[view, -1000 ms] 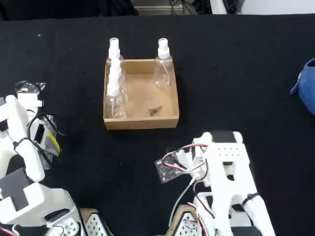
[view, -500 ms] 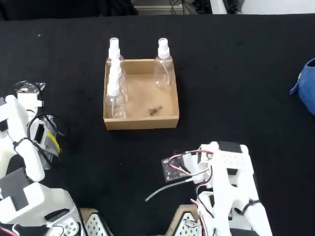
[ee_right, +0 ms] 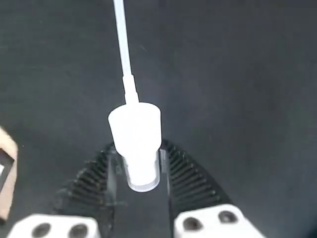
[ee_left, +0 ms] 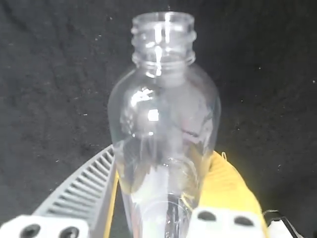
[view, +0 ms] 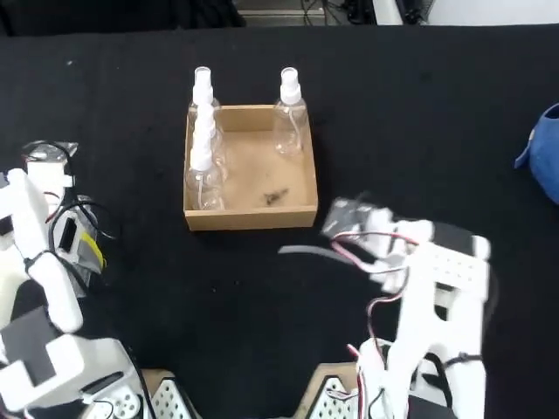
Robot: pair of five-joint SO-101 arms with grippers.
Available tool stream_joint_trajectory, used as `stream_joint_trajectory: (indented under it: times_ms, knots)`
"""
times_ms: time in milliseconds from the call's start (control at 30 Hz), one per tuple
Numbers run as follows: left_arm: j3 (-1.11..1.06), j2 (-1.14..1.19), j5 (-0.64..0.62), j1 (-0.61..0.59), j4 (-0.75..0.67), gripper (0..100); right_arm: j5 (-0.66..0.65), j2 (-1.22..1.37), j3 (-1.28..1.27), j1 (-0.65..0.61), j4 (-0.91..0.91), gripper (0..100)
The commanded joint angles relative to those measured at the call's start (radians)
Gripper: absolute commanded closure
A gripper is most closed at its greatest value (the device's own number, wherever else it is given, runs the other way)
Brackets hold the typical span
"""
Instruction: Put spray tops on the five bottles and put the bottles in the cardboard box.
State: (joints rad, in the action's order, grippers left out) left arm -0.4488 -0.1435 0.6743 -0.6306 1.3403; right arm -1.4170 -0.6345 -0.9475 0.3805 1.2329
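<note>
The cardboard box (view: pixel 297 212) sits mid-table and holds four clear bottles with white spray tops: three along one side (view: pixel 203 94) (view: pixel 202 166) and one at the far corner (view: pixel 289 113). At the table's left, my left gripper (ee_left: pixel 163 163) is shut on an uncapped clear bottle (ee_left: pixel 163 104), whose open neck points away from the wrist; the same bottle (view: pixel 50 157) appears in the high view. Near the box's front right corner, my right gripper (ee_right: pixel 141 166) is shut on a white spray top (ee_right: pixel 135 131). Its dip tube (ee_right: pixel 122 44) sticks out ahead, and this tube (view: pixel 304 251) points left in the high view.
A black cloth (view: pixel 437 113) covers the table. A blue object (view: pixel 543 157) lies at the right edge. A corner of the box (ee_right: pixel 5 173) shows beside my right gripper. Open cloth lies between the two arms in front of the box.
My right arm has swung from the front middle up and to the right, toward the box's front right corner, carrying the spray top. The left arm has hardly moved.
</note>
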Motion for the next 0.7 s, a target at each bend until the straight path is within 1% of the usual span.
stream_joint_trajectory:
  times_ms: [0,100,267,333,400,500,667]
  knots:
    - [-0.038,-0.210,-0.012,0.007,-0.002,97,0.044,0.010,0.065,0.095,0.026,98.7]
    - [-0.087,-0.358,-0.023,0.015,-0.006,97,0.049,0.010,0.070,0.144,0.068,98.7]
    - [-0.111,-0.597,-0.103,0.015,-0.012,97,0.054,0.007,0.079,0.233,0.071,98.7]
    - [-0.130,-0.689,-0.158,0.016,-0.052,97,0.084,0.008,0.094,0.270,0.068,98.7]
    - [-0.170,-0.778,-0.207,0.048,-0.120,97,0.199,0.010,0.102,0.304,0.026,98.7]
    - [-0.211,-0.918,-0.232,0.131,-0.175,97,0.413,0.010,0.104,0.330,-0.060,98.7]
    - [-0.214,-1.105,-0.325,0.219,-0.209,97,0.692,0.010,0.157,0.328,-0.043,98.7]
